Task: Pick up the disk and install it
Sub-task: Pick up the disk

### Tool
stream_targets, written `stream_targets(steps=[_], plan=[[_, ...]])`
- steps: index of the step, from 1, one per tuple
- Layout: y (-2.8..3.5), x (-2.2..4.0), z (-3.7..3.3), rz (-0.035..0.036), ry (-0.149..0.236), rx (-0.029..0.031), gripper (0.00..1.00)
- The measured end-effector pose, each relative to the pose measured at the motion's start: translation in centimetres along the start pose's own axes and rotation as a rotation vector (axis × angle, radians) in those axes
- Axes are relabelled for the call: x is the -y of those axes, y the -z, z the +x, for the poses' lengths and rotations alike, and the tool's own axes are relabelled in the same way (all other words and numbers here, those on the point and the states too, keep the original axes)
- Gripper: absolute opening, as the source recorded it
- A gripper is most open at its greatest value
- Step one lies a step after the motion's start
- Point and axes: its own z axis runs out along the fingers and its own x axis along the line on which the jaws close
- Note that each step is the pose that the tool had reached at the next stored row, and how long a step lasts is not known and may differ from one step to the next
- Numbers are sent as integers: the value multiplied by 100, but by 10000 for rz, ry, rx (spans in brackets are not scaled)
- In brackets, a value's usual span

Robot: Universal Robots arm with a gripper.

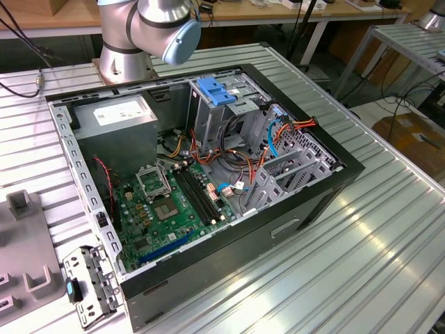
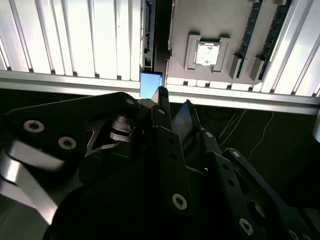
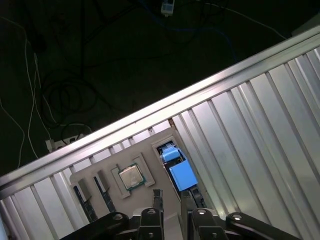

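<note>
Gripper (image 3: 171, 196) fingers stand apart, empty, near the disk (image 3: 181, 175), whose blue rail shows in a slot of a grey tray (image 3: 145, 150); a white sticker (image 1: 118, 111), print unreadable, tops the grey box (image 1: 122, 142).

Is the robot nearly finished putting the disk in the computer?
Not nearly. Done: nothing yet; the disk sits in its slot in the grey parts tray. In hand: nothing; the open gripper hovers over the disk. Left: picking it up and installing it in the open computer case.
</note>
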Motion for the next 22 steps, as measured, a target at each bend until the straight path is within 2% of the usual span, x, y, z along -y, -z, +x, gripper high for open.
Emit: stream_targets(steps=[1, 2, 4, 5, 6, 9, 22], plan=[[-14, -2, -5, 11, 137, -1, 36], [-27, -3, -8, 22, 269, -1, 36], [-51, -5, -15, 49, 530, 1, 48], [-62, -5, -16, 63, 738, 0, 48], [-70, -5, -16, 66, 907, -6, 54], [-97, -5, -17, 76, 1533, -27, 54], [-99, -5, -17, 76, 1641, -30, 54]])
